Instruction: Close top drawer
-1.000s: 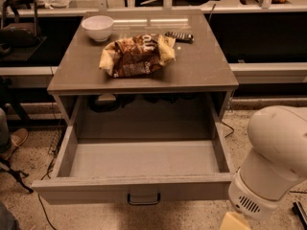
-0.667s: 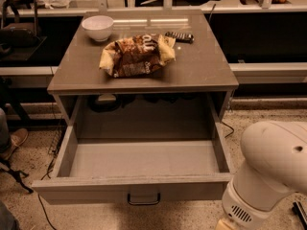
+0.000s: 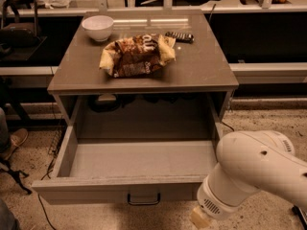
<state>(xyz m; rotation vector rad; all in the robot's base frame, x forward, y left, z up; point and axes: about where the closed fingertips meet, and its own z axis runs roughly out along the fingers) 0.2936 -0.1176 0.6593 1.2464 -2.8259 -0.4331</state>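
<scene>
The top drawer (image 3: 139,159) is pulled far out of the grey-brown cabinet. Its plain grey interior is empty. Its flat front panel (image 3: 86,191) faces me, with a small dark bail handle (image 3: 143,200) at its centre. My white arm (image 3: 254,174) fills the lower right and overlaps the drawer's front right corner. Its wrist end (image 3: 200,218) points down and left, just below the right end of the front panel. My gripper shows in part near the bottom edge of the view.
On the cabinet top (image 3: 201,71) lie a white bowl (image 3: 98,27), a crumpled brown snack bag (image 3: 136,55) and a dark remote (image 3: 179,36). A speckled floor with cables surrounds the cabinet. A shoe (image 3: 14,140) sits at the left edge.
My arm has moved left and a little lower, closer to the right end of the drawer front. The drawer stays open as before.
</scene>
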